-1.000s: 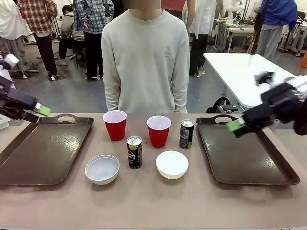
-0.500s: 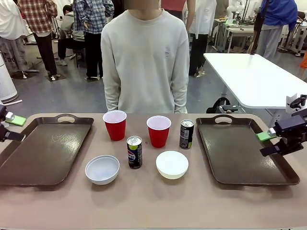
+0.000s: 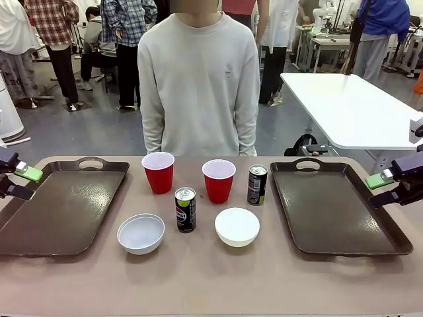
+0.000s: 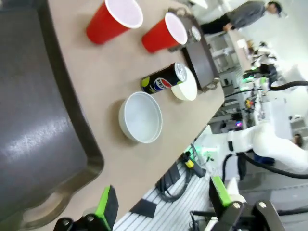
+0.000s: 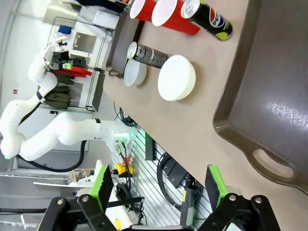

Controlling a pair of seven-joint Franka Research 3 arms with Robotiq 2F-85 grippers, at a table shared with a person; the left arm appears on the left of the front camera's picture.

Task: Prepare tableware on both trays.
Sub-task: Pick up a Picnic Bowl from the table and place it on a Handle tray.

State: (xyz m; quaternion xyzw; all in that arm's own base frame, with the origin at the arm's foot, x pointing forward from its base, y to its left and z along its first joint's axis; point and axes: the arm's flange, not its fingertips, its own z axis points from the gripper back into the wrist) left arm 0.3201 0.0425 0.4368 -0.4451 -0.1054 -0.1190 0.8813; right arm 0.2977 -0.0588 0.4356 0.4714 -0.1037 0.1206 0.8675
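Between both trays stands the tableware: two red cups (image 3: 158, 172) (image 3: 219, 179), two dark cans (image 3: 185, 209) (image 3: 257, 185) and two white bowls (image 3: 141, 233) (image 3: 236, 226), all on the bare table. The left tray (image 3: 59, 208) and right tray (image 3: 337, 208) hold nothing. My left gripper (image 3: 16, 181) hangs open at the table's left edge, beside the left tray. At the right edge my right gripper (image 3: 386, 189) is open too, over the right tray's outer rim. From the left wrist view I see the tray (image 4: 29, 120), a bowl (image 4: 140, 117) and a can (image 4: 163, 79) beyond my open gripper (image 4: 163, 202).
A person in a pale sweater (image 3: 198, 86) stands at the far side, hands hidden behind the table. A white table (image 3: 344, 105) stands behind on the right. In the right wrist view the right tray's handle (image 5: 272, 163) lies near my fingers (image 5: 214, 185).
Both grippers have drawn outward and down from over the trays' far corners to the table's side edges, staying open. The cups, cans and bowls have not moved.
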